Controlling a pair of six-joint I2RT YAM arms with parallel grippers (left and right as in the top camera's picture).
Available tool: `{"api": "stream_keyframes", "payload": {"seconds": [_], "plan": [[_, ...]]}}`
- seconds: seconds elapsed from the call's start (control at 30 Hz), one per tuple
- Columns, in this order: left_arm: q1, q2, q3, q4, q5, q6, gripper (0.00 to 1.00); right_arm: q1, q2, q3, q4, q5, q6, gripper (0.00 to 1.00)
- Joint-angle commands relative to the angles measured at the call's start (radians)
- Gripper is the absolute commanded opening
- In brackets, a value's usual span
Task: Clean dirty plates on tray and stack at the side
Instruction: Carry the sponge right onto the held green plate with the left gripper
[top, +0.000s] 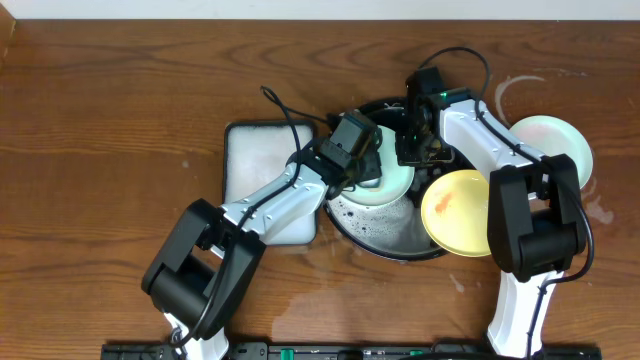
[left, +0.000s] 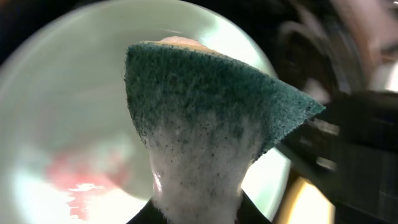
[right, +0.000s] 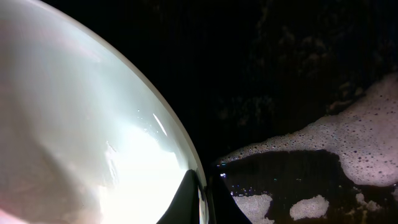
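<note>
Sponge (left: 211, 93), green and sudsy, sits clenched in the left gripper (top: 352, 150) over a mint plate (top: 395, 183) at the black tray (top: 372, 228) centre; the right gripper (right: 200, 199) pinches that plate's rim. Firm circles should lift the red smear (left: 81, 177).

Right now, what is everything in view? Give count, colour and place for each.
table: 1, brown wood, under everything
tray: 1, black, sudsy, centre
white tray: 1, white, left of the tray
mint plates: 2, pale green, one in the tray, one on the table at right
yellow plate: 1, yellow with a red smear, over the tray's right rim
sponge: 1, green, foamy, over the mint plate in the tray
left tool: 1, black, shut on sponge
right tool: 1, black, shut on that mint plate's rim
</note>
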Motion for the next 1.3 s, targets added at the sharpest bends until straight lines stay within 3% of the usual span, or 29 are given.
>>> {"api": "stream_keyframes", "payload": {"seconds": [0.0, 0.23, 0.33, 0.43, 0.63, 0.73, 1.0, 1.17, 1.27], "plan": [[0.006, -0.01, 0.016, -0.008, -0.145, 0.017, 0.07, -0.013, 0.029, -0.023, -0.006, 0.032, 0.036, 0.01], [-0.043, -0.01, 0.016, 0.019, -0.145, 0.082, 0.17, -0.013, 0.029, -0.018, -0.011, 0.032, 0.036, 0.01], [-0.069, -0.01, 0.016, 0.051, -0.145, 0.082, 0.32, -0.013, 0.029, -0.018, -0.013, 0.032, 0.036, 0.01], [-0.075, -0.01, 0.016, 0.066, -0.146, 0.082, 0.33, -0.013, 0.029, -0.018, -0.014, 0.032, 0.036, 0.01], [-0.071, -0.01, 0.016, 0.043, -0.171, 0.087, 0.43, -0.013, 0.029, -0.018, -0.017, 0.032, 0.036, 0.01], [-0.07, -0.011, 0.016, 0.043, -0.173, 0.153, 0.53, -0.013, 0.029, -0.018, -0.018, 0.027, 0.036, 0.01], [-0.042, -0.032, 0.016, -0.007, -0.19, 0.234, 0.53, -0.013, 0.029, -0.018, -0.017, 0.002, 0.035, 0.01], [-0.029, -0.032, 0.023, -0.032, -0.157, 0.428, 0.49, -0.013, 0.029, -0.018, -0.017, 0.002, 0.032, 0.01], [-0.023, -0.032, 0.072, -0.124, -0.132, 0.475, 0.44, -0.013, 0.029, -0.017, -0.017, 0.002, 0.032, 0.01]]}}
